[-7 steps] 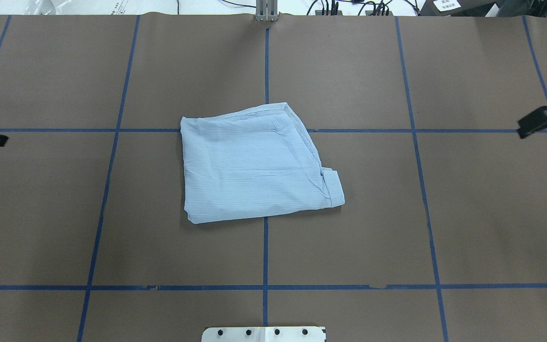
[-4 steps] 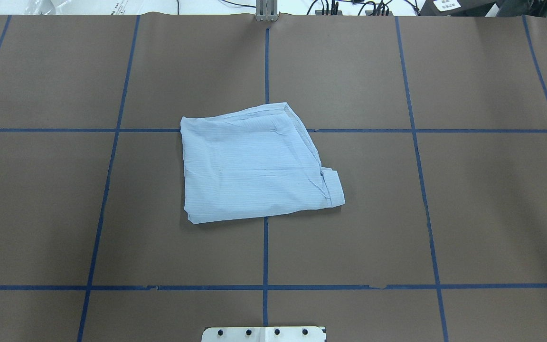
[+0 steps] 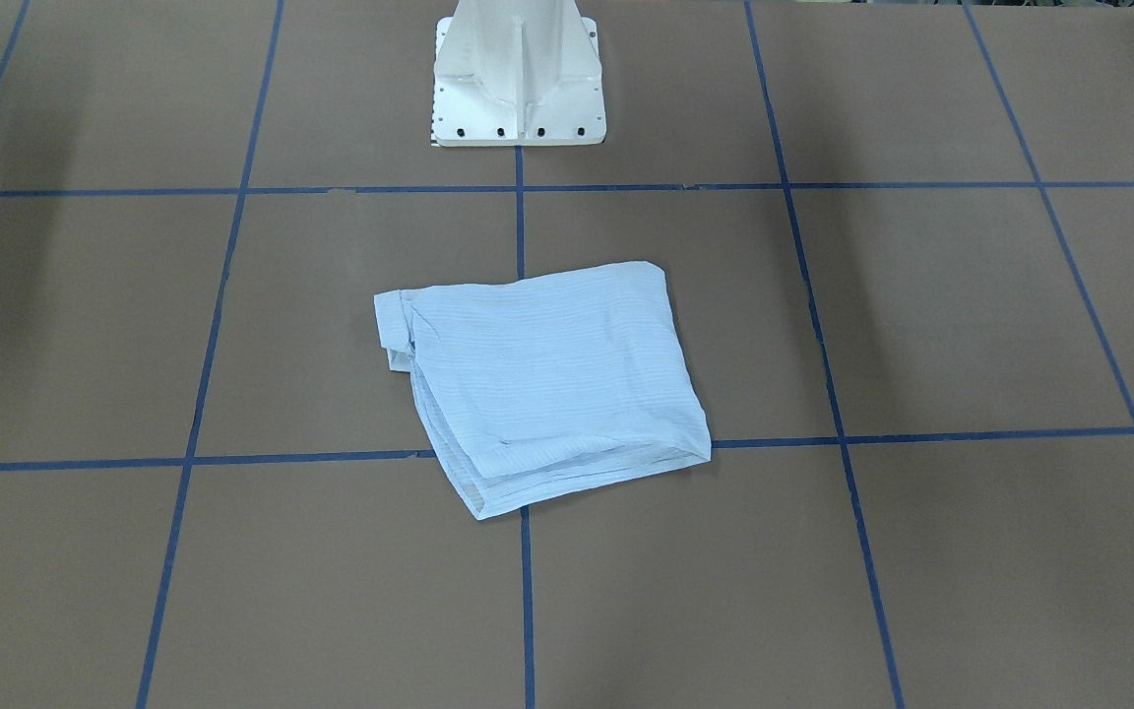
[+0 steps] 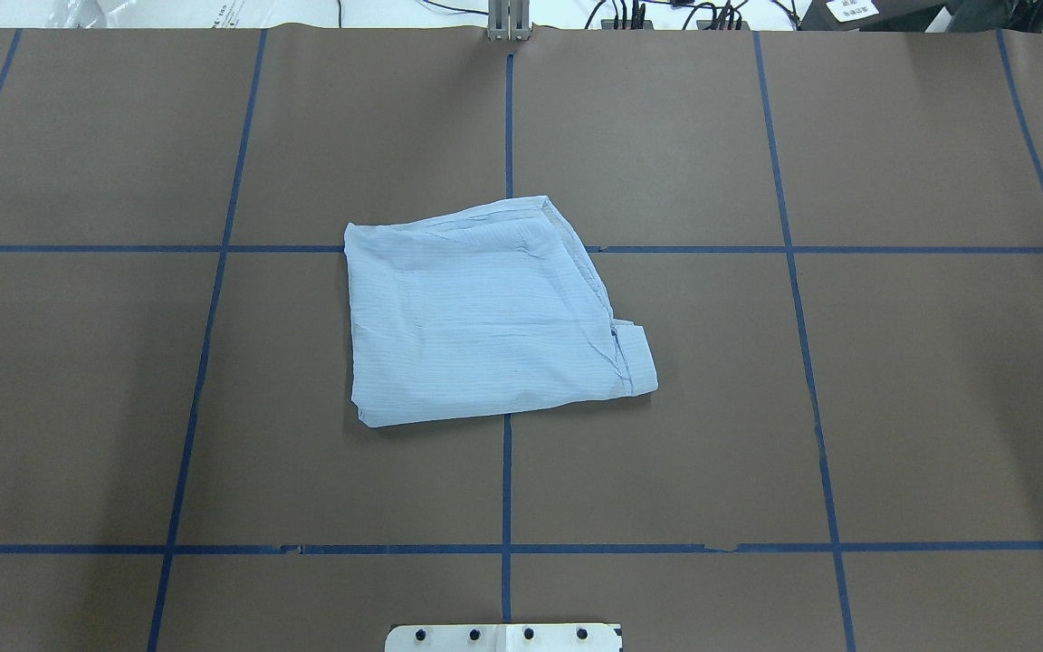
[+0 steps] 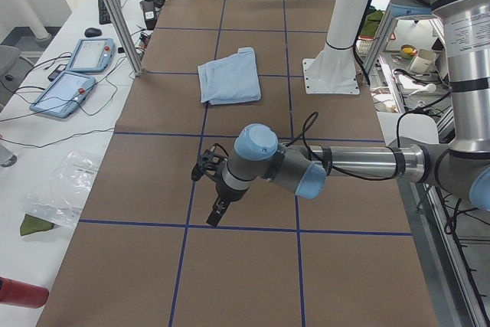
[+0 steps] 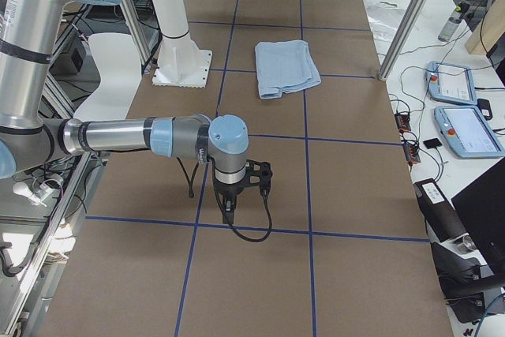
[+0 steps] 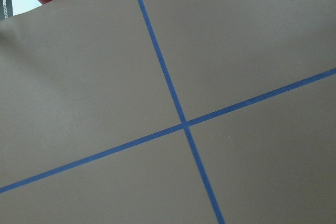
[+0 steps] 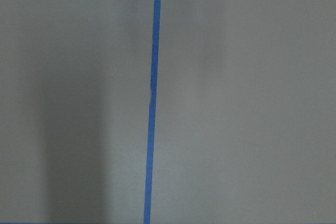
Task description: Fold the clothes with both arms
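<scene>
On our left, we found the left gripper [image 5: 216,212] drawn well away from the cloth. It hung high over bare brown table [image 4: 78,407] near a crossing of the blue tape lines [image 7: 184,124], and its wrist view showed nothing but that crossing. A second before, its black tip had poked in at the left edge of the overhead view. Half a second before, it had gone, and it was absent now too. It showed only in the side view, so we could not tell whether its jaws stood apart or together.

In the middle, the shirt [image 4: 485,312] lay where it had lain, unmoved. It was a flat, roughly square packet across the central tape crossing, ahead of the white pedestal base [image 3: 518,89]. Layered edges showed along its far side, and a small flap, perhaps a cuff [image 4: 635,358], jutted at its near right corner.

On our right, the right gripper [image 6: 230,209] had likewise left the overhead view, where it had shown at the right edge a second earlier. It hung over bare table beside a tape line, well apart from the shirt, and again we could not tell how its jaws stood.

We judged that both grippers had retreated from a finished packet. The folding looked done, or all but done, with only that jutting flap untidy.
</scene>
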`<state>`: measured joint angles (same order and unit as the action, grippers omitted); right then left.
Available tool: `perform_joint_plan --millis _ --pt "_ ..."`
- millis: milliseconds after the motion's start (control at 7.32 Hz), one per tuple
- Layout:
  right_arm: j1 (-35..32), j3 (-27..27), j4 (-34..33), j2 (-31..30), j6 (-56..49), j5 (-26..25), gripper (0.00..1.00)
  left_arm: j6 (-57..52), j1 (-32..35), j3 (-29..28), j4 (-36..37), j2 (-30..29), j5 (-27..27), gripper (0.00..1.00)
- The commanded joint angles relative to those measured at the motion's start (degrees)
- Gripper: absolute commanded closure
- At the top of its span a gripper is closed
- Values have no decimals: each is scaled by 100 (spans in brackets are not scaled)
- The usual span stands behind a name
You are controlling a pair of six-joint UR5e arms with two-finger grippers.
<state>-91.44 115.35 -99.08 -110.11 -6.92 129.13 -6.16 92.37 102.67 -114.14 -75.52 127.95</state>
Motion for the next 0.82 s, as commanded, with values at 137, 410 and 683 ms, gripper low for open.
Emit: perform_joint_plan --millis 137,410,683 --pt "-23 -48 -6 -19 -327 42 0 -78 122 -161 506 72 -95 0" --pt "-23 -109 -6 -19 -328 42 0 87 140 -196 1196 -40 -7 0" --pt "-23 -188 -6 -19 -319 33 0 10 149 102 1868 -7 19 0"
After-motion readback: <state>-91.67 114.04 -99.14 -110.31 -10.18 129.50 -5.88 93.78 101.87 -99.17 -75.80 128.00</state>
